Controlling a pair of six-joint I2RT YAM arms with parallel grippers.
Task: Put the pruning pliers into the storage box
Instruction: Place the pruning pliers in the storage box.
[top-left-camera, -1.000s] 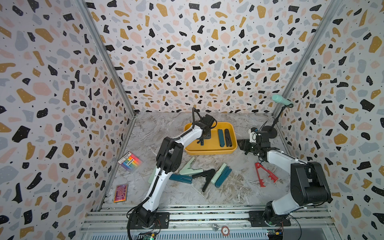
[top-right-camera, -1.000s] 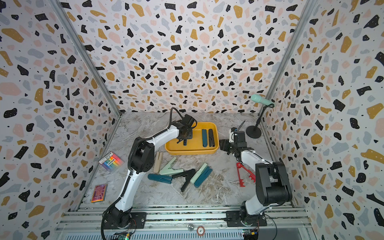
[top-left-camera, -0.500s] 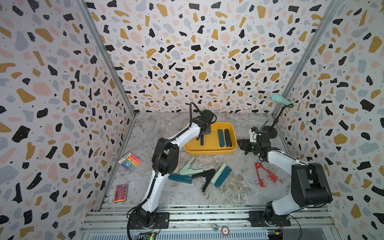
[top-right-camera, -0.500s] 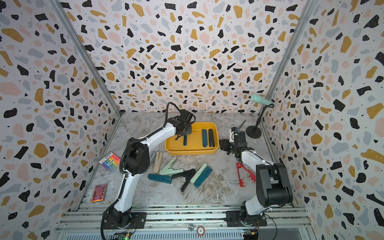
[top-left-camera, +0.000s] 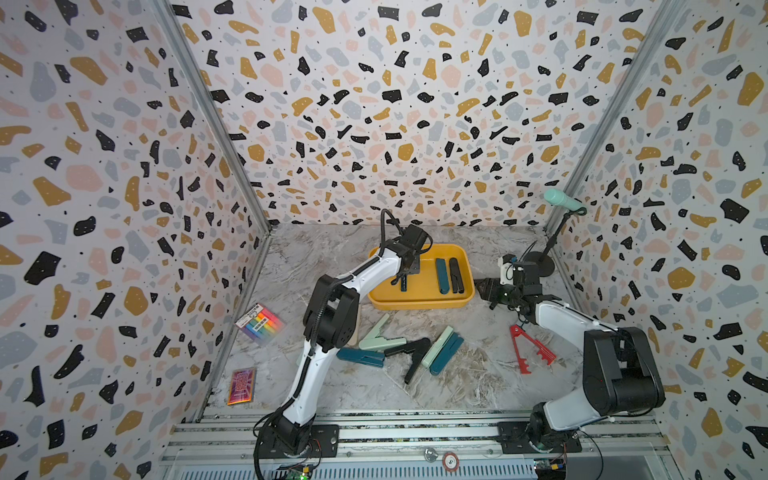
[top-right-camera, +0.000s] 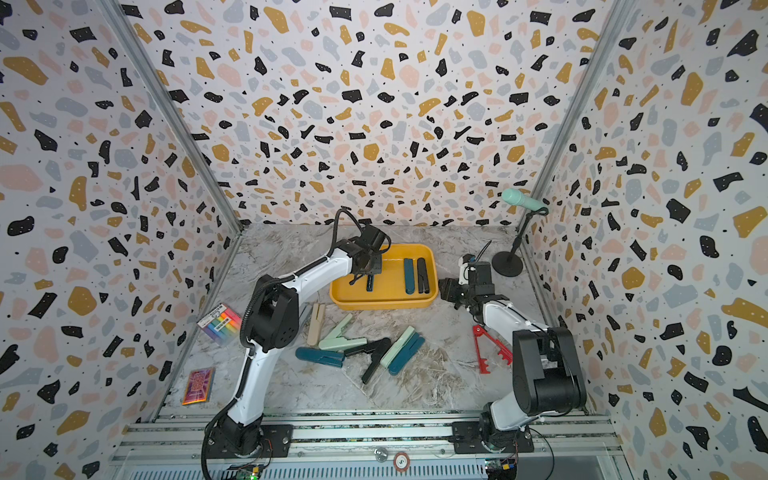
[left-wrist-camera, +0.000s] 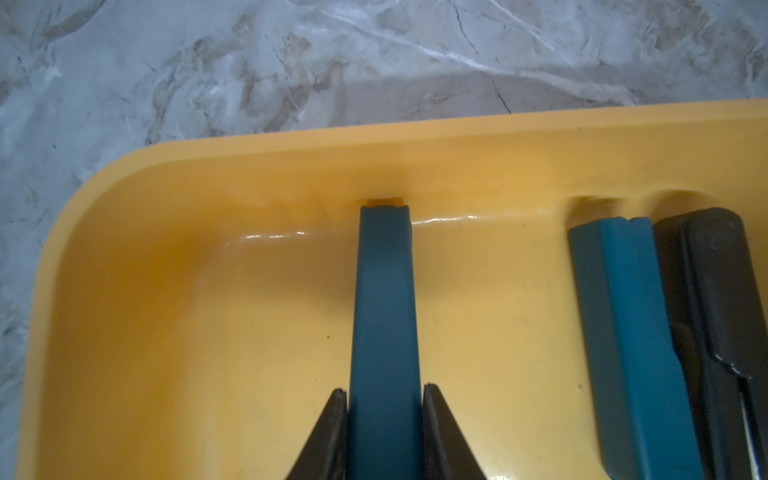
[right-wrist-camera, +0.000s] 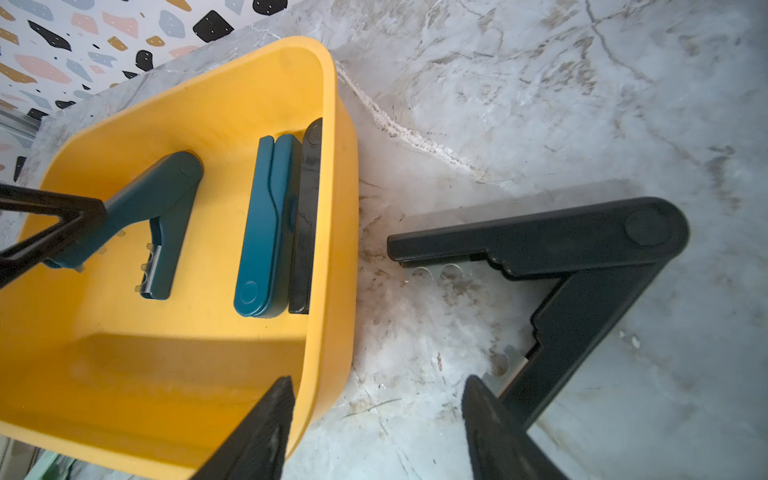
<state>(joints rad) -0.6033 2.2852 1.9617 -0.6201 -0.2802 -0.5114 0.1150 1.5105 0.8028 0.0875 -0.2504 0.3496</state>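
Grey-veined marble tabletop (top-left-camera: 324, 257), scuffed near front; terrazzo-print walls (top-left-camera: 374, 104) on three sides, aluminium rails (top-left-camera: 415, 432) along front. We see left gripper (left-wrist-camera: 384, 399) clamped on dark teal pliers (left-wrist-camera: 384, 299), splayed, inside yellow storage box (top-left-camera: 419, 306). We log right gripper (right-wrist-camera: 376, 386) spread, empty, just outside box wall; two closed pliers (top-left-camera: 442, 276) lie along that wall inside. Also loose pliers (top-left-camera: 446, 355) scattered on marble nearer rails.

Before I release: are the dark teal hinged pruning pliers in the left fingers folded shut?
No, the right wrist view shows the dark teal pruning pliers with arms spread in a V inside the yellow plastic storage box.
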